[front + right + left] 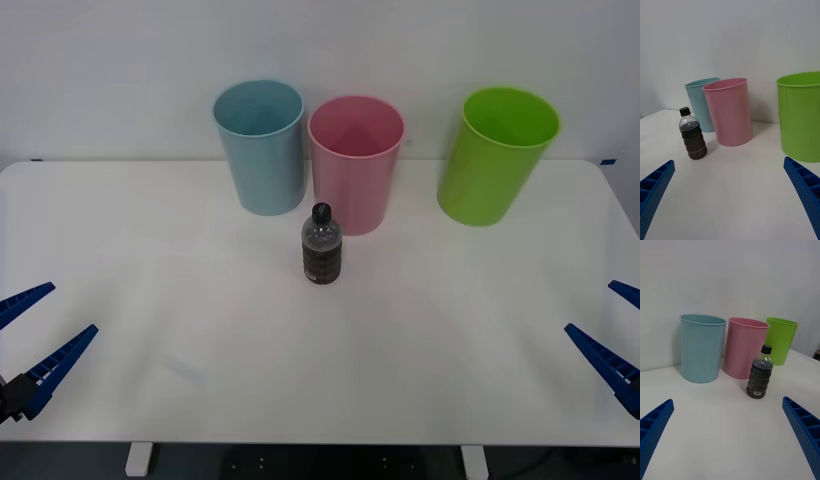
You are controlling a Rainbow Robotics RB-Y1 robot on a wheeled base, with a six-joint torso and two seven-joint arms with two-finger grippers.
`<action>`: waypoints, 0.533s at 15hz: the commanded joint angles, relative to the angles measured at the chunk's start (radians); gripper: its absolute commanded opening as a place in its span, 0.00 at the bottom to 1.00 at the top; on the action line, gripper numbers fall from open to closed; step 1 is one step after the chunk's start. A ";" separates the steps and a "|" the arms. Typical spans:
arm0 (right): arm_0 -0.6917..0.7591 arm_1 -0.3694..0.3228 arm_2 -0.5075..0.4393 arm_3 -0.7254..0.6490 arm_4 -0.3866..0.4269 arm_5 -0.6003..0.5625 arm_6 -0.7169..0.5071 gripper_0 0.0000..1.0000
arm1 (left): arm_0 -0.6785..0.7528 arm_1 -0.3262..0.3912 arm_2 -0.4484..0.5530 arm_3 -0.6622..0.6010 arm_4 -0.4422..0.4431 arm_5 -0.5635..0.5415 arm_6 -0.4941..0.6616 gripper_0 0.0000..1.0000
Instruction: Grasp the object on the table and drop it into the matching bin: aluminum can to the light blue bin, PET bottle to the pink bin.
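Stood upright mid-tabletop [150, 260], just before the pink bin [355, 165] — PET bottle [322, 245], roughly equidistant from left gripper [35, 335] and right gripper [620, 335], both jaws apart.

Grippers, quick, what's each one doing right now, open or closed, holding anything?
Left gripper: open, holding nothing, at the table's near left edge.
Right gripper: open, holding nothing, at the near right edge.

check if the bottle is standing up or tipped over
Upright: the PET bottle stands on its base on the table, black cap on top, in front of the pink bin.
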 commanded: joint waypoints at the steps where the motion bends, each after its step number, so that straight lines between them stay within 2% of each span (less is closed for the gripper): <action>1: 0.000 0.000 0.000 0.000 0.000 0.000 0.000 1.00 | 0.000 0.000 0.000 0.000 0.000 0.000 0.000 1.00; 3: 0.014 0.018 -0.006 0.023 0.017 0.004 0.002 1.00 | 0.000 0.000 0.000 0.000 0.000 0.000 0.000 1.00; 8: 0.008 0.007 0.030 0.021 0.017 0.031 0.015 1.00 | 0.000 0.000 0.000 0.000 0.000 0.000 0.000 1.00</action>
